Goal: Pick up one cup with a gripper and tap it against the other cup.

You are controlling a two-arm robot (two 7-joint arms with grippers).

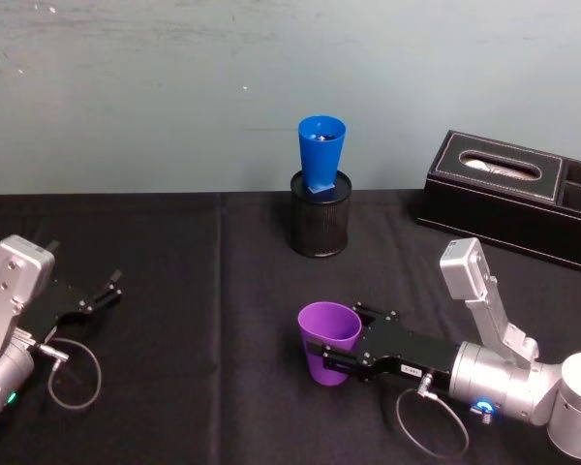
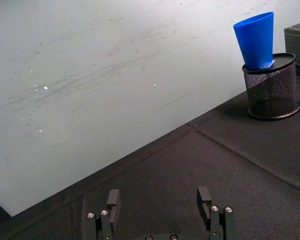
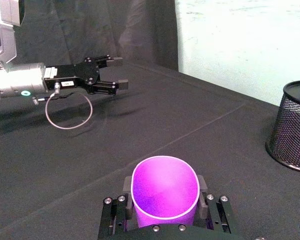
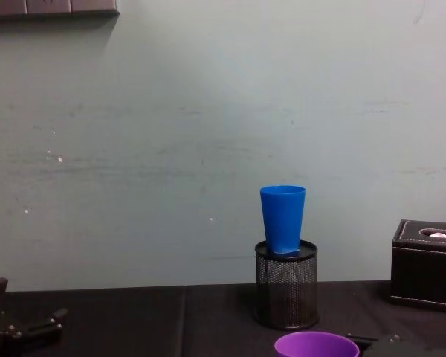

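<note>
Fingers (image 3: 121,206) of my right gripper (image 1: 341,351) clamp the purple cup (image 1: 328,341) upright near the bench's (image 1: 203,387) front; the blue cup (image 1: 321,154) stands on the upturned mesh holder (image 1: 320,225). My left gripper (image 1: 105,291) rests spread.

The purple plastic tapered tumbler (image 1: 327,341) stands upright, mouth up, at the near centre of the table. The bright blue plastic tapered tumbler (image 1: 321,153) sits upright, far behind it, its base resting on an upturned black mesh pen holder (image 1: 320,226).
</note>
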